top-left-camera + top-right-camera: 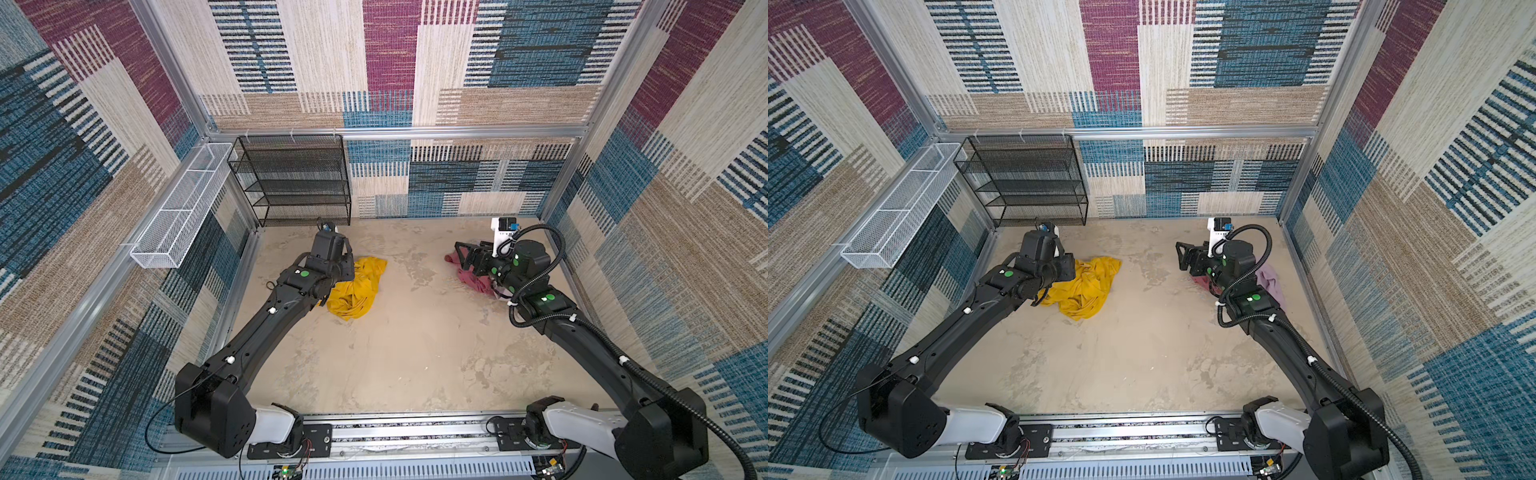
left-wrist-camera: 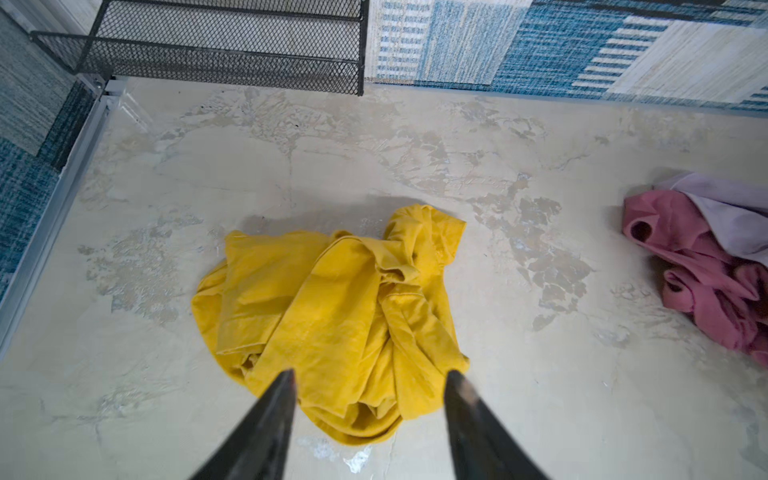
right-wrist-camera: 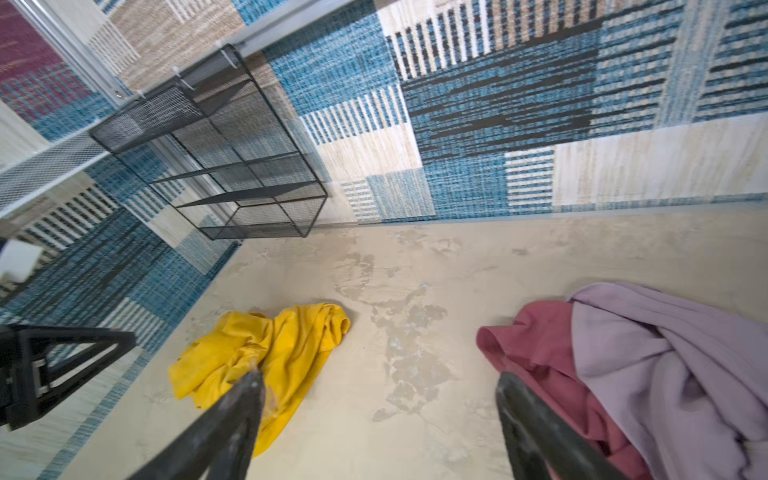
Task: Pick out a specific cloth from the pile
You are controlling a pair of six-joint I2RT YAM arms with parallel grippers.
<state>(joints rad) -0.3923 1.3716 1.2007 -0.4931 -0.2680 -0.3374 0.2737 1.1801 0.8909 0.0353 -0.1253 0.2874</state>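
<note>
we see the left arm (image 1: 257, 324) stretched from the near edge of the worktop (image 1: 415, 340) toward its far left corner, with the wrist bent down over the left side of the cloth (image 1: 357, 291). the cloth is a crumpled mustard-yellow heap lying on the worktop near the black mesh rack (image 1: 291, 178). in both top views the wrist housing hides the jaws. the left wrist view shows the left gripper (image 2: 370, 374), jaws apart and bare, hanging above the yellow folds with nothing clamped. the right arm (image 1: 590, 345) runs along the right edge, and its wrist is turned so the right gripper (image 1: 465, 255) points level toward the middle of the worktop, raised over the pile (image 3: 623, 374). the right wrist view shows those jaws spread wide with nothing between them. the pile sits by the right edge, well apart from the cloth, with bare worktop between. in a top view we make out only the rose-red cloth (image 1: 473, 282) beneath the gripper; in a top view the pale lilac cloth (image 1: 1273, 282) shows past the wrist, toward the right edge. both wrist views show the lilac lying over the rose-red.
</note>
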